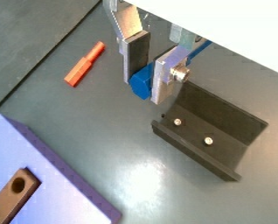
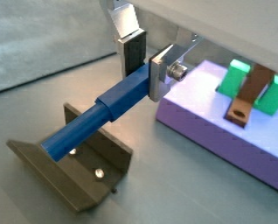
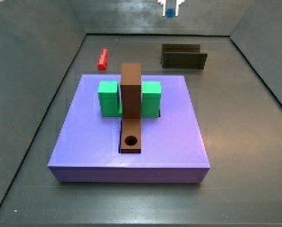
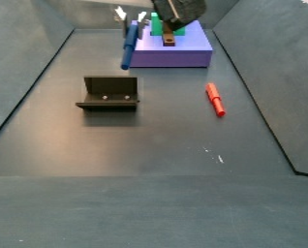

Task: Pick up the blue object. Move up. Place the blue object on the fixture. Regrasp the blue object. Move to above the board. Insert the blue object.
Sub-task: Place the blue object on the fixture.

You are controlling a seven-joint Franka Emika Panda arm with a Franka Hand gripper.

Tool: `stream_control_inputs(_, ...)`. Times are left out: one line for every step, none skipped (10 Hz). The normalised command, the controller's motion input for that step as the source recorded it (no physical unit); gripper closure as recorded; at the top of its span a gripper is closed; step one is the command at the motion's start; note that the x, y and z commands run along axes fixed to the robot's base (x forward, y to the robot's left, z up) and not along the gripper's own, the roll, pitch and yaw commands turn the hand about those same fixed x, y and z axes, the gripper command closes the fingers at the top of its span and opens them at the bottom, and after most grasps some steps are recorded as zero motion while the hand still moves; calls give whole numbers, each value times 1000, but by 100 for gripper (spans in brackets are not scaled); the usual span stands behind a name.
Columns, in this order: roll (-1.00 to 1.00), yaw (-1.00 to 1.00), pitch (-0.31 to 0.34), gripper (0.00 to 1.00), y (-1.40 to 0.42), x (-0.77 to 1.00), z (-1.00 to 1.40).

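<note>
A: Start with the wrist views. What's the gripper [image 2: 146, 61] doing?

B: It's pinching the blue object [image 2: 107, 114] by one end. The peg sticks out long from between the silver fingers [image 2: 163, 73], with its far end over the fixture [image 2: 73, 166] — whether it touches the fixture's wall, I can't tell. In a wrist view the peg [image 1: 142, 83] shows only end-on between the plates, with the fixture [image 1: 211, 127] just beside and the red peg [image 1: 83, 63] lying apart on the floor.

A: And the side views?

B: In a side view the gripper [image 4: 154, 21] is high up, the blue object [image 4: 130, 41] hanging below it, clear of the floor, between the fixture [image 4: 108, 94] and the purple slab [image 4: 169, 53]. In a side view from the opposite end, only the gripper's tip [image 3: 171, 9] shows at the frame's edge; the board [image 3: 131, 106] sits between the green blocks [image 3: 109, 97], its hole [image 3: 133, 140] open.

A: So which step?

B: I'd judge the peg is picked and lifted — placing on the fixture comes next. That calls for lowering it squarely into the bracket before letting go.
</note>
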Motion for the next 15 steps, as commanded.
stream_control_inputs(-451,66,280,100,0,786,49)
stream_control_inputs(-637,60,0,100,0,549,-380)
stream_control_inputs(-589,0,-46,100,0,374,-506)
stream_control_inputs(-491,-17,-51,100,0,343,-597)
stream_control_inputs(-514,0,0,100,0,334,-494)
stream_control_inputs(-463,0,0,100,0,277,-391)
stream_control_inputs(-629,0,0,100,26,246,-386)
stream_control_inputs(-760,0,0,100,0,260,-266)
stream_control_inputs(-614,0,-14,100,0,214,-331)
stream_control_inputs(-349,0,-29,100,0,146,-411)
stream_control_inputs(0,0,0,100,0,37,-317)
stream_control_inputs(69,-20,0,100,0,0,-360)
stream_control_inputs(-9,-3,0,100,0,0,-297)
stream_control_inputs(-311,0,0,100,0,120,-151)
stream_control_inputs(-349,0,-6,100,3,74,-191)
